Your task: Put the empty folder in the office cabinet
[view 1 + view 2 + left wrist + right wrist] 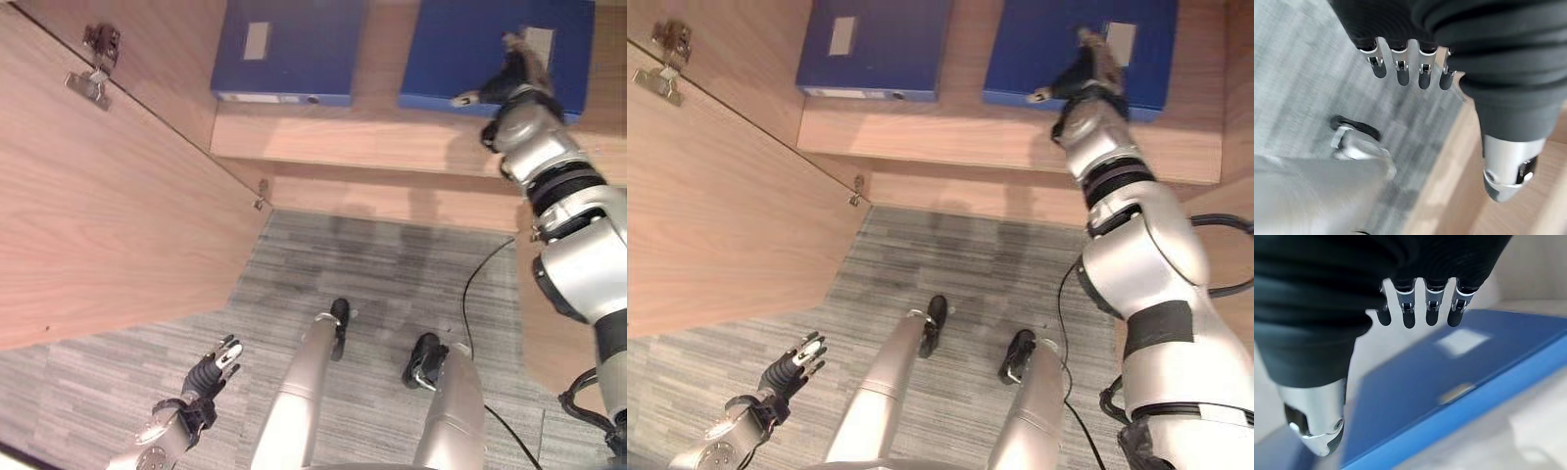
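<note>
Reaching up over the cabinet shelf (pixel 362 147), your right hand (pixel 514 76) hangs above the right-hand blue folder (pixel 460 49) with its fingers (pixel 1432 303) straight and spread and the thumb (pixel 1315 423) held apart; nothing is clamped in it. From the wrist view you see those fingers above the folder's flat cover and its pale label (pixel 1462 340), and you cannot tell whether any fingertip touches the cover. That folder lies flat on the wooden shelf inside the office cabinet, a narrow side turned toward you, set back from the shelf's front edge.

Beside it, well apart to your left on the same shelf, a second blue folder (pixel 289 49) lies flat too, also with a pale label (pixel 257 40) on top.

Further to your left, the cabinet door (pixel 108 206) stands swung open, with a metal hinge (pixel 93 78) near its top and a smaller fitting (pixel 261 194) at its lower corner.

Your left hand (pixel 211 372) hangs low over the grey carpet (pixel 392 264), away from the cabinet, with its fingers (pixel 1400 68) relaxed and apart and holding nothing.
</note>
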Robot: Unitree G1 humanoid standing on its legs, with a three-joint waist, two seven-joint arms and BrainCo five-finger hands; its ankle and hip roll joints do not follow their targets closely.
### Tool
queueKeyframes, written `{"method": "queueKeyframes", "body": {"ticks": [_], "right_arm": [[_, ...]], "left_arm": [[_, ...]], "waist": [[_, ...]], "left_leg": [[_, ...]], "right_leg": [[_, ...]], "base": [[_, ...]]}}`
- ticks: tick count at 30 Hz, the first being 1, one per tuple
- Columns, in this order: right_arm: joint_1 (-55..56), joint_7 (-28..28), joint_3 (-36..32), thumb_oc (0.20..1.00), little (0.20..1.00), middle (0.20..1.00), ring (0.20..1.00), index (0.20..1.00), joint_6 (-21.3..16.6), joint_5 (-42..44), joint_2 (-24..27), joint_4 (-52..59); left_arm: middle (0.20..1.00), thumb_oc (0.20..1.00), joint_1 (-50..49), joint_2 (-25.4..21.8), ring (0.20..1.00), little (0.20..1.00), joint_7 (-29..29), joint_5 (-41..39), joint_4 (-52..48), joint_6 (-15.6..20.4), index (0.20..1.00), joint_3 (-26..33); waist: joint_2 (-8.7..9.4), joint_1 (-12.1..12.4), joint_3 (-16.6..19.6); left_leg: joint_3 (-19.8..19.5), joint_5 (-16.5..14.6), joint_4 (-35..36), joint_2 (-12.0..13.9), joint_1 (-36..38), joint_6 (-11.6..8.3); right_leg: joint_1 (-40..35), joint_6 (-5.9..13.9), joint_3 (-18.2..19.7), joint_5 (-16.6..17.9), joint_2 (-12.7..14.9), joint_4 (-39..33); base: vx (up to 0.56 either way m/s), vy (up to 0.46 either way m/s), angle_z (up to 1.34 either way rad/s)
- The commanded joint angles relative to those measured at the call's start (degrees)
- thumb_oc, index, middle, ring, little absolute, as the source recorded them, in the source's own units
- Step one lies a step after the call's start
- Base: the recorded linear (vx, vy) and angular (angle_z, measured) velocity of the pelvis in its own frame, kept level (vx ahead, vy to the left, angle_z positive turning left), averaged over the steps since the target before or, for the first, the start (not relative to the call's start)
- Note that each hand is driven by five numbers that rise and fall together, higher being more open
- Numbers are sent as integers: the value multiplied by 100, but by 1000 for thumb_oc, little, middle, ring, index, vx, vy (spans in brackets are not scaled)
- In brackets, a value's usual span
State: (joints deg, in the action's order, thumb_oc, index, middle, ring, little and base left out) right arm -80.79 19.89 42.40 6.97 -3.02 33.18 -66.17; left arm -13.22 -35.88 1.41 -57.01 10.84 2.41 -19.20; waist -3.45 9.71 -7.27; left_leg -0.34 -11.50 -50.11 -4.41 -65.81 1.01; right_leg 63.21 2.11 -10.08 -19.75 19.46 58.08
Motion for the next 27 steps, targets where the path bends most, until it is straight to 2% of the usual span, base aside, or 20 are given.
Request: {"method": "queueKeyframes", "body": {"ticks": [1, 5, 6, 9, 13, 18, 27], "right_arm": [[297, 805, -387, 1000, 1000, 1000, 1000, 1000, 115, -1148, 180, 1243], [934, 1004, -883, 1000, 1000, 1000, 1000, 1000, 302, -1773, 227, 2186], [1338, 1158, -1222, 1000, 1000, 1000, 1000, 1000, 326, -1940, 139, 2589], [1990, 1430, -1545, 1000, 1000, 1000, 1000, 1000, 374, -2285, -10, 2885], [2523, 1429, -1616, 1000, 1000, 1000, 1000, 1000, 453, -2483, -191, 2637], [2729, 1450, -1666, 1000, 1000, 1000, 1000, 1000, 452, -2434, -152, 2468], [1910, 1414, -1231, 1000, 1000, 1000, 1000, 1000, 482, -2307, 140, 1687]], "left_arm": [[1000, 1000, -6, 40, 1000, 1000, -181, -59, -192, 351, 1000, 255], [1000, 1000, 44, 100, 1000, 1000, -232, -22, -241, 410, 1000, 281], [1000, 1000, 68, 186, 1000, 1000, -266, -1, -262, 413, 1000, 269], [1000, 1000, 79, 286, 1000, 1000, -318, 63, -254, 433, 1000, 241], [1000, 1000, 26, 314, 1000, 1000, -314, 93, -328, 487, 1000, 225], [1000, 1000, -46, 330, 1000, 1000, -336, 130, -325, 493, 1000, 238], [1000, 1000, -192, 179, 1000, 1000, -319, 79, -378, 484, 1000, 234]], "waist": [[-22, -48, -257], [-53, -127, -311], [-93, -180, -346], [-136, -224, -373], [-174, -286, -410], [-177, -320, -409], [-149, -232, -397]], "left_leg": [[317, -343, 569, 169, 454, 316], [340, -345, 613, 175, 533, 312], [352, -360, 592, 186, 521, 315], [374, -370, 573, 201, 491, 328], [389, -372, 549, 229, 424, 350], [402, -370, 540, 244, 379, 358], [408, -381, 437, 280, 256, 361]], "right_leg": [[-480, -254, 33, 164, -227, -664], [-563, -247, 71, 195, -225, -711], [-557, -251, 83, 212, -224, -714], [-521, -245, 100, 229, -229, -708], [-455, -240, 133, 272, -246, -714], [-405, -237, 134, 293, -248, -713], [-310, -232, 150, 302, -242, -666]], "base": [[-4, 34, -8], [-4, 18, -9], [0, 14, -7], [0, 6, -2], [-3, 2, -7], [2, 0, -4], [0, 0, 0]]}}
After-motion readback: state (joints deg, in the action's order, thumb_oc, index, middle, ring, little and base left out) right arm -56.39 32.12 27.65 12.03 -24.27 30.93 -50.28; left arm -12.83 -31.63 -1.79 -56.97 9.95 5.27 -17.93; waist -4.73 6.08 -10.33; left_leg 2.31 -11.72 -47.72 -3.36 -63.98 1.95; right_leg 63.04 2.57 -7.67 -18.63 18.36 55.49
